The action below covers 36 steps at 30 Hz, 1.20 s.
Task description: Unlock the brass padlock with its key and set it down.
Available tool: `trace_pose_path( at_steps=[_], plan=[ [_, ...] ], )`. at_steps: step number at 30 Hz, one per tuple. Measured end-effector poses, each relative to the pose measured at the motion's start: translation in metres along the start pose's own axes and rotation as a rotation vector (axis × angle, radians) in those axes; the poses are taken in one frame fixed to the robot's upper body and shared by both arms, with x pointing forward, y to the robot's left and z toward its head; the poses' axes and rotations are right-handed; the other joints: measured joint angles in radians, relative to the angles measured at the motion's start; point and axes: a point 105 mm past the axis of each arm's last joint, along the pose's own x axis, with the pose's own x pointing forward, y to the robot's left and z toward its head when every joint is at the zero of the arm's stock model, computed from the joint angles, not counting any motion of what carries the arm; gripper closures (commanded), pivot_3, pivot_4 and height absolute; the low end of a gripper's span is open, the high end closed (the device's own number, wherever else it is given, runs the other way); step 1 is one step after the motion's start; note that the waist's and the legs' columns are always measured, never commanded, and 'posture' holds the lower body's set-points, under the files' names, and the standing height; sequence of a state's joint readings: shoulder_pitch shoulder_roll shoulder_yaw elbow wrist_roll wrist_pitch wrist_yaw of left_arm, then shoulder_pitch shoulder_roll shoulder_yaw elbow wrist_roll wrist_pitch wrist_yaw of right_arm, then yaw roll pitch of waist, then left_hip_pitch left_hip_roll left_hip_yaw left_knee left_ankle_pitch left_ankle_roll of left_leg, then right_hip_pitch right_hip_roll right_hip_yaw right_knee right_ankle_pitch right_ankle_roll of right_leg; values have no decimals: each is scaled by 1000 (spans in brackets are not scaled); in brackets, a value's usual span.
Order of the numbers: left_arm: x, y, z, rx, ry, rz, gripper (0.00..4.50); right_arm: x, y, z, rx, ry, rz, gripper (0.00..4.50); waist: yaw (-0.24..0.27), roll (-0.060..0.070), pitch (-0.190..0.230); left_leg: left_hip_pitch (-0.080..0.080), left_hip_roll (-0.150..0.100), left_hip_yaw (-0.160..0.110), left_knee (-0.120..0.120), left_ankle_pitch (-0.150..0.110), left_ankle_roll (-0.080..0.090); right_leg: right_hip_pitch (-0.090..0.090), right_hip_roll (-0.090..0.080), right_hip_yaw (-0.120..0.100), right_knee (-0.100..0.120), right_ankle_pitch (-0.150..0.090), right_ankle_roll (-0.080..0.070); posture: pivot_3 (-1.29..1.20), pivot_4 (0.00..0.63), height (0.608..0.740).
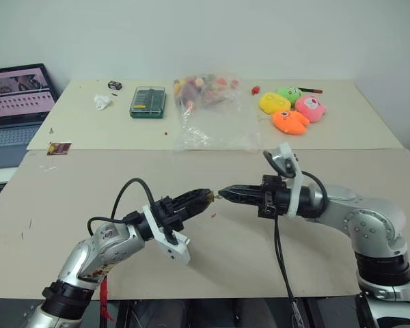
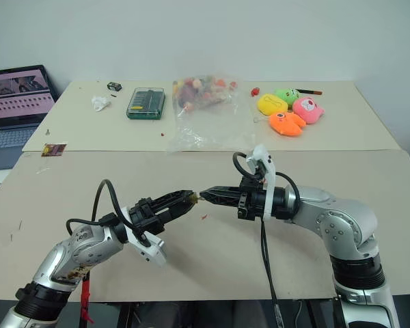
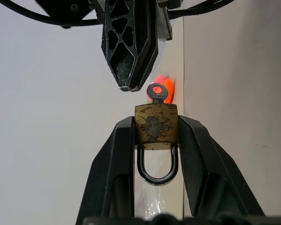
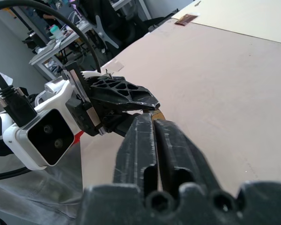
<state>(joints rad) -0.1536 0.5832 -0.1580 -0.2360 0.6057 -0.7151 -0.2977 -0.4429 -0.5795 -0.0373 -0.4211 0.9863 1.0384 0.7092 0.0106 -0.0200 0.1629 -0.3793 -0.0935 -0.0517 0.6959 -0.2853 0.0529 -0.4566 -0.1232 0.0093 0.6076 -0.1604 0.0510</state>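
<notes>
Brass padlock (image 3: 156, 123) clamped between left pincer (image 1: 206, 196) fingers above the desk (image 1: 68, 205), shackle back toward wrist, key (image 3: 156, 93) protruding forward from keyhole. Right pincer (image 1: 223, 194) level, pointing left, fingers nearly together, tips at the key, grasp unclear.

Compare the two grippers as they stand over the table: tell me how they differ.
The left gripper has its fingers apart, clamped on the body of the brass padlock; the right gripper has its fingers nearly together, with nothing seen between them. The left gripper rises forward and rightward; the right gripper lies level, pointing left. Both meet tip to tip above the table, at the key in the padlock.
</notes>
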Motion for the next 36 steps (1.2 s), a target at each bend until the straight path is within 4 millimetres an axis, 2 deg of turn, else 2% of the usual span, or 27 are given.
trace_pose_path(
  at_steps=[11,12,13,15,31,36],
  plan=[
    [2,4,2,0,0,-1,3680,5,-1,-1,-12,3,3,3027,0,0,0,0,0,0,0,0,0,0,0,0,0,0,0,0,150,740],
    [2,4,2,0,2,-2,3680,6,-1,-1,-12,2,4,3532,0,0,0,0,0,0,0,0,0,0,0,0,0,0,0,0,150,740],
    [2,4,1,-2,6,-2,3680,6,-1,0,-11,1,6,3692,0,0,0,0,0,0,0,0,0,0,0,0,0,0,0,0,150,740],
    [2,5,1,-2,8,0,3680,6,-2,0,-7,0,2,4430,0,0,0,0,0,0,0,0,0,0,0,0,0,0,0,0,150,740],
    [2,4,3,-1,5,3,3680,6,-2,-1,8,4,6,4430,0,0,0,0,0,0,0,0,0,0,0,0,0,0,0,0,150,740],
    [1,6,2,104,4,2,3680,7,-3,-2,49,2,9,4430,0,0,0,0,0,0,0,0,0,0,0,0,0,0,0,0,150,740]
  ],
)
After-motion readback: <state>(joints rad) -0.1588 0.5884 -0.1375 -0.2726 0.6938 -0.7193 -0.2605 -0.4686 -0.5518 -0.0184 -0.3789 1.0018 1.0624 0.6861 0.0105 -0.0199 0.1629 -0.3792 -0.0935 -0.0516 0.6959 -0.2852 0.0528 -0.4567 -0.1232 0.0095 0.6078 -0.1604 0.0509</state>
